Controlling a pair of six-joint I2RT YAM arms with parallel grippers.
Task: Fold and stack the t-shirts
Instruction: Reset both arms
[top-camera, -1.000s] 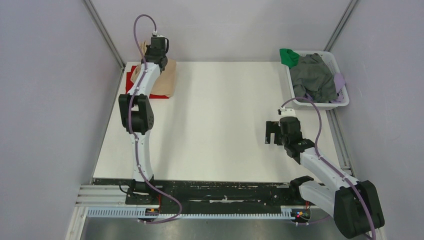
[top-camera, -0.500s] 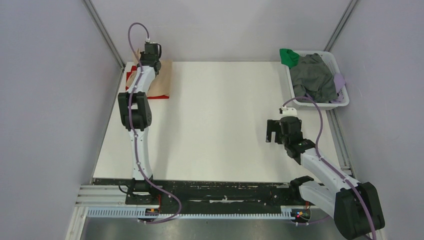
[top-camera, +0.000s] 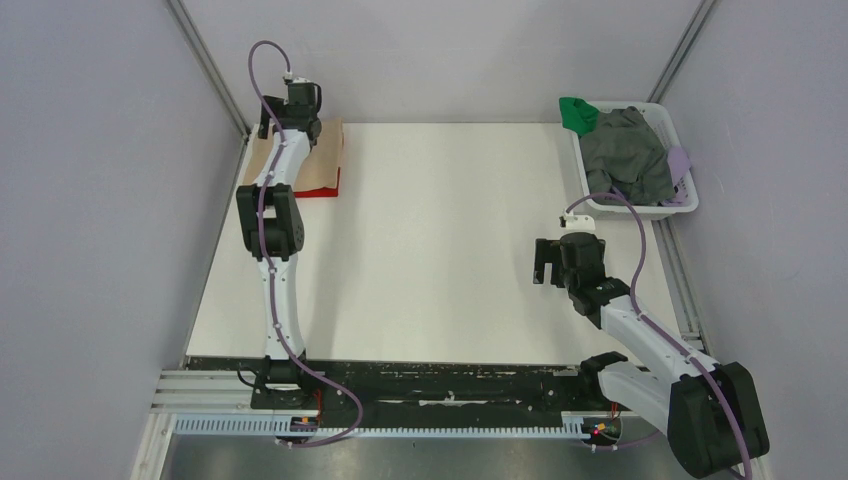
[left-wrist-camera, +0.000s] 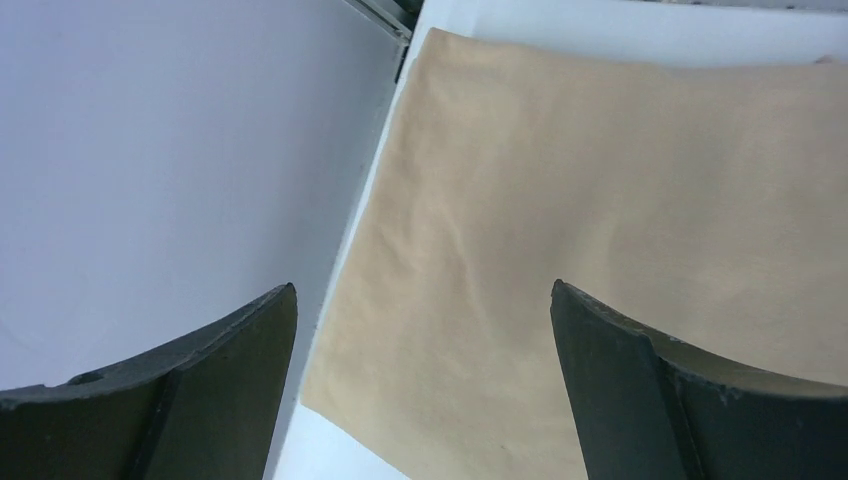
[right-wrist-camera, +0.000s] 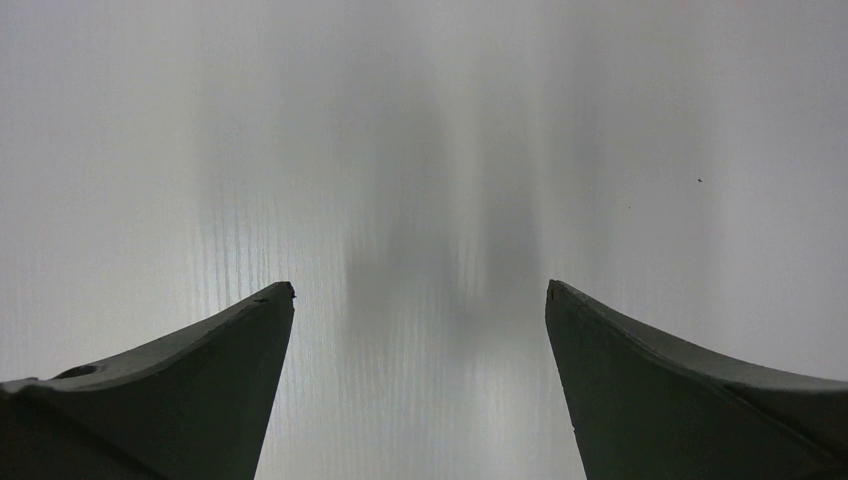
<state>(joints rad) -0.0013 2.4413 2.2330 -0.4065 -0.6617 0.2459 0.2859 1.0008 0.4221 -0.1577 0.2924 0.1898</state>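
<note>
Left gripper (left-wrist-camera: 422, 285): fingers spread wide, nothing held. It is at the far left corner of the table (top-camera: 440, 230), over the left edge of the beige t-shirt (top-camera: 320, 160). It is not in contact with the cloth.

Beige t-shirt: folded to a rectangle, lying flat, surface smooth in the left wrist view. It sits on top of the red t-shirt (top-camera: 318, 196), of which only a thin strip shows along the near and right edges.

Right gripper (right-wrist-camera: 419, 284): fingers spread wide, nothing between them, poised above bare table on the right side, well apart from the stack.

White basket (top-camera: 640, 212): at the far right corner, holding a grey garment (top-camera: 625, 155) and a green cloth (top-camera: 577, 113).
</note>
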